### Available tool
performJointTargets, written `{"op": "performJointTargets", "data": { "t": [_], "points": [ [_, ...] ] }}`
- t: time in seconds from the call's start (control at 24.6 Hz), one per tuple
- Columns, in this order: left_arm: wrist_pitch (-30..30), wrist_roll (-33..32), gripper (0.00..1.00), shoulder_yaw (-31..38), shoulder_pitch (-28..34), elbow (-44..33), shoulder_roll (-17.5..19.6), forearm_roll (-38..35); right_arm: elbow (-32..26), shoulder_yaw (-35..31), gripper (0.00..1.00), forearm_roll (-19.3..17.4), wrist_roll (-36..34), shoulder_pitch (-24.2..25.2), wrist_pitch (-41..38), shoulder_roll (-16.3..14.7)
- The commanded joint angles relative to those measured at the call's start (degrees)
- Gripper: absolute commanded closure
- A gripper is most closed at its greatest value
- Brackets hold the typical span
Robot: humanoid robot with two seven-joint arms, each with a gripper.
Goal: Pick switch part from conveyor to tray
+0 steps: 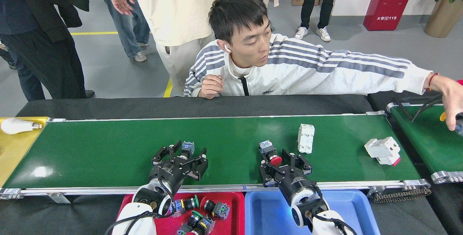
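Green belt of the conveyor [90, 152] carries our two switch parts: our left hand [182, 154] spread around one [187, 146], our right hand [279, 163] spread around the red-capped one [270, 152].

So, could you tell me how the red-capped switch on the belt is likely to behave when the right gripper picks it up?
The red-capped switch lies on its side; its round cap may let it roll if nudged. It looks like hard plastic, so probably stiff and light. With a blocky body and narrower neck, it could twist between the right gripper's open fingers.
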Motion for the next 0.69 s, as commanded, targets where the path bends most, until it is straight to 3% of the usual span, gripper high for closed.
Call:
{"op": "performJointTargets", "data": {
  "t": [0.0,0.04,0.16,0.28,0.37,0.41,0.49,0.53,0.57,0.61,0.65],
  "points": [
    [-0.84,0.52,0.8,0.09,-0.77,-0.3,-0.12,1.39,-0.57,-0.09,0.91,-0.12,-0.57,-0.79,0.47,-0.29],
    [-0.93,0.52,0.86,0.09,-0.6,-0.39,-0.04,2.79,-0.92,0.0,0.93,-0.03,-0.66,-0.61,0.47,-0.29],
    [-2.86,0.52,0.93,-0.53,1.86,-1.89,0.49,3.85,-5.84,0.62,0.95,-0.03,-0.83,1.93,-0.06,-0.29],
    [-13.76,0.52,0.92,0.35,8.81,-12.17,1.72,3.94,-16.65,3.34,0.95,0.14,-0.83,9.05,-1.99,-1.79],
    [-22.73,0.43,0.75,1.93,15.57,-19.99,4.62,4.11,-23.07,6.15,0.94,0.14,-0.74,13.54,-4.98,-3.46],
    [-26.77,0.43,0.57,3.16,18.56,-23.16,5.59,4.29,-25.71,7.47,0.94,0.14,-0.57,15.56,-7.18,-3.63],
    [-28.27,0.34,0.03,5.89,21.72,-26.76,5.85,4.03,-27.9,9.49,0.94,0.58,-0.48,17.75,-9.37,-3.63],
    [-28.26,0.34,0.0,6.5,22.43,-27.9,5.85,4.11,-28.08,10.02,0.93,1.2,-0.48,18.19,-9.55,-3.54],
    [-28.44,0.34,0.0,6.94,23.13,-28.96,6.12,4.11,-28.08,10.9,0.88,2.08,-0.48,18.28,-9.55,-3.54],
    [-28.44,0.43,0.0,7.47,24.01,-29.57,6.2,4.2,-27.81,12.22,0.66,2.6,-0.48,18.37,-9.55,-3.28],
    [-28.53,0.43,0.0,8.17,24.62,-29.92,6.29,4.2,-27.64,13.71,0.14,2.69,-0.57,18.37,-9.29,-3.19]
  ]
}}
